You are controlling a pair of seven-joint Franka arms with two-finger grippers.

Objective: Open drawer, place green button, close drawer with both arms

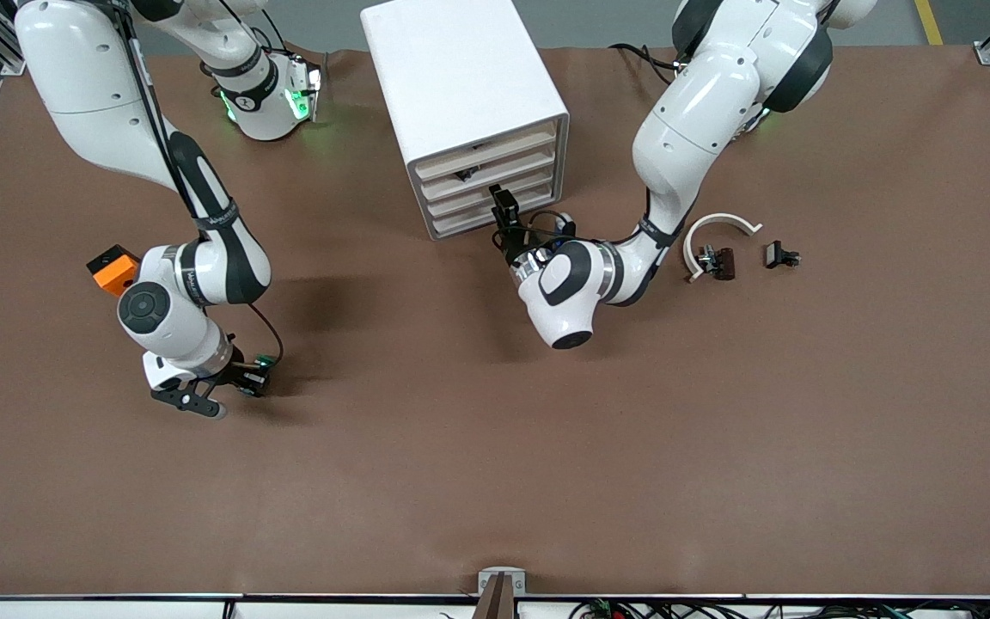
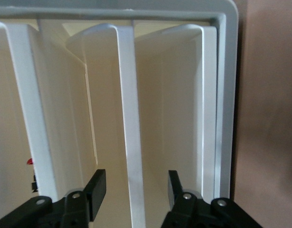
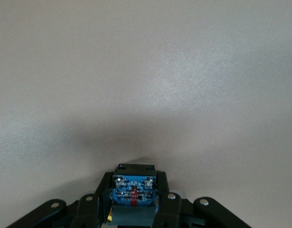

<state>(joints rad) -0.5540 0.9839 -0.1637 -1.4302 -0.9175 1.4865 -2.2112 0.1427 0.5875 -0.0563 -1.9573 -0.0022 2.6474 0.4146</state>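
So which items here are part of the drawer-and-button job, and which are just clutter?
In the job:
- drawer cabinet, left end effector open at a drawer front
- button, gripped by right end effector low over the table

Lying about:
- orange cube
- white arc
- two small black parts beside it

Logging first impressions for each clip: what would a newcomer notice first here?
The white drawer cabinet between the arm bases, with the left end effector open at its drawer fronts, fingers either side of a drawer lip. Toward the right arm's end of the table, the right end effector is low over the mat, shut on the button, near an orange cube.
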